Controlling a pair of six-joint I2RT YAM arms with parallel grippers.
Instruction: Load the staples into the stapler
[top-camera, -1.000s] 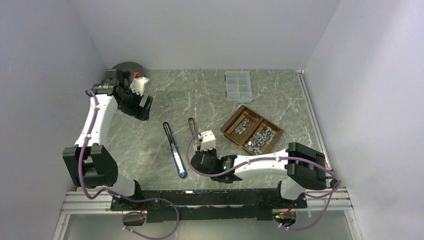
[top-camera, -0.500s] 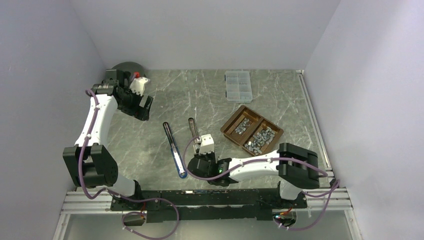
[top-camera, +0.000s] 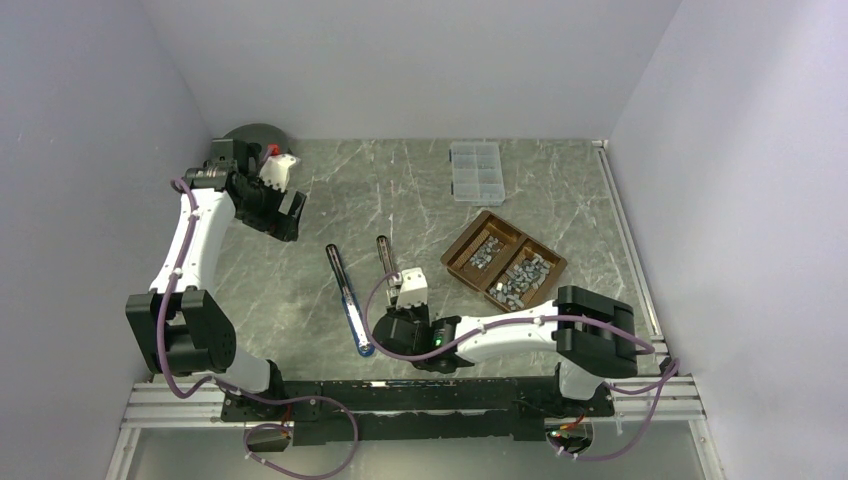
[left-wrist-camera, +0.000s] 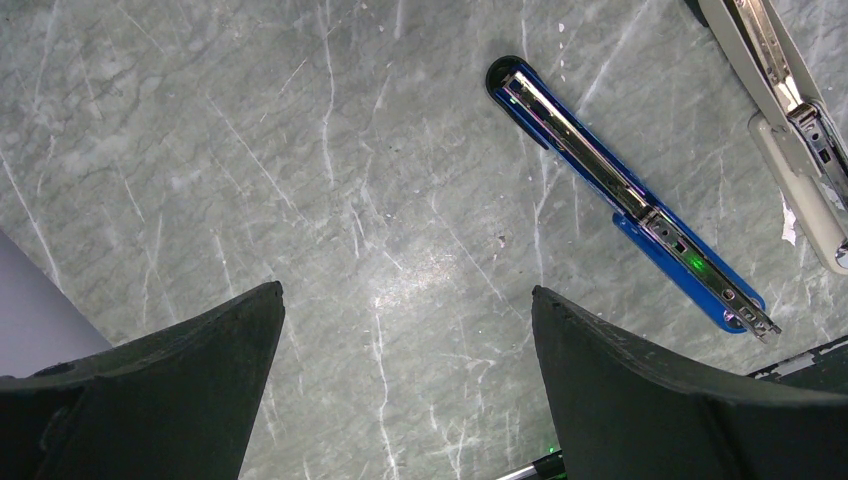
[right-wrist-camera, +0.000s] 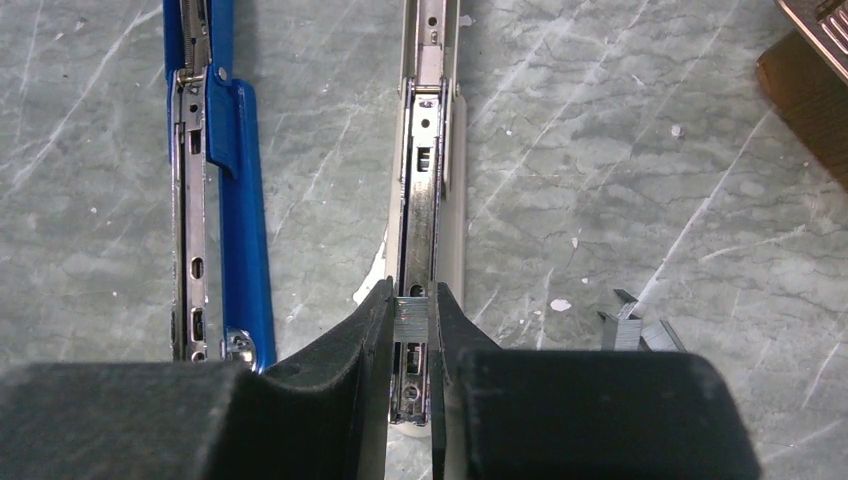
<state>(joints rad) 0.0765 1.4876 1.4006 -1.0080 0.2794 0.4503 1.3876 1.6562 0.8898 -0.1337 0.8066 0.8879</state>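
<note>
Two staplers lie opened flat on the marble table: a blue one (top-camera: 350, 297) (right-wrist-camera: 232, 200) (left-wrist-camera: 630, 200) and a beige one (top-camera: 386, 257) (right-wrist-camera: 432, 170) (left-wrist-camera: 790, 120) with its metal channel facing up. My right gripper (right-wrist-camera: 412, 318) (top-camera: 398, 303) is shut on a small silver-grey staple strip (right-wrist-camera: 411, 316), held over the near end of the beige stapler's channel. Many more staples (top-camera: 510, 272) fill a brown two-part tray. My left gripper (left-wrist-camera: 405, 300) (top-camera: 285, 215) is open and empty, raised at the far left, apart from both staplers.
A brown tray (top-camera: 457, 250) stands right of the staplers, with a clear compartment box (top-camera: 475, 171) behind it. A few loose staple strips (right-wrist-camera: 630, 330) lie on the table just right of my right fingers. A dark round object (top-camera: 250, 135) sits at the back left corner.
My right arm has stayed nearly still over the beige stapler with the strip in its fingers. The left arm has not moved.
</note>
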